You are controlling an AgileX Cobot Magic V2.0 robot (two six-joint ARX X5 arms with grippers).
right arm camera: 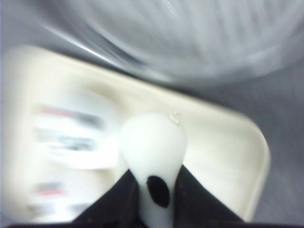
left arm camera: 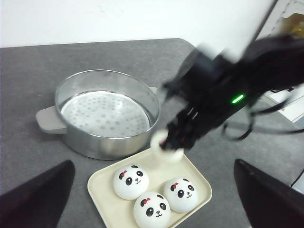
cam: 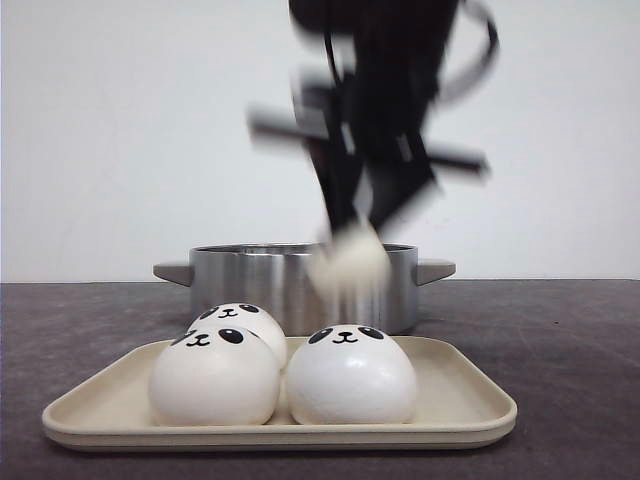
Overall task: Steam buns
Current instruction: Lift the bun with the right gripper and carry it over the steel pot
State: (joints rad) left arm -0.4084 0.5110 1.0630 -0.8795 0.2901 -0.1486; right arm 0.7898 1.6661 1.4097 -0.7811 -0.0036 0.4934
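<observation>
Right pincer point(right arm camera: 154, 190) is clamped on one squished white panda bun point(left arm camera: 166, 142), hanging blurry over the gap between the round steel steamer pot point(left arm camera: 107, 114) and beige plastic tray point(cam: 470, 395), I think. Three buns point(cam: 350, 375) fill the tray's left and middle; left pincer point(left arm camera: 152, 199) is spread apart.

pot point(left arm camera: 107, 114) apparently open-topped, tray point(left arm camera: 102, 183) crowded

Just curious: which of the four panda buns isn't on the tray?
The bun squeezed in the right gripper, lifted between tray and steamer pot; the other three sit on the tray.
</observation>
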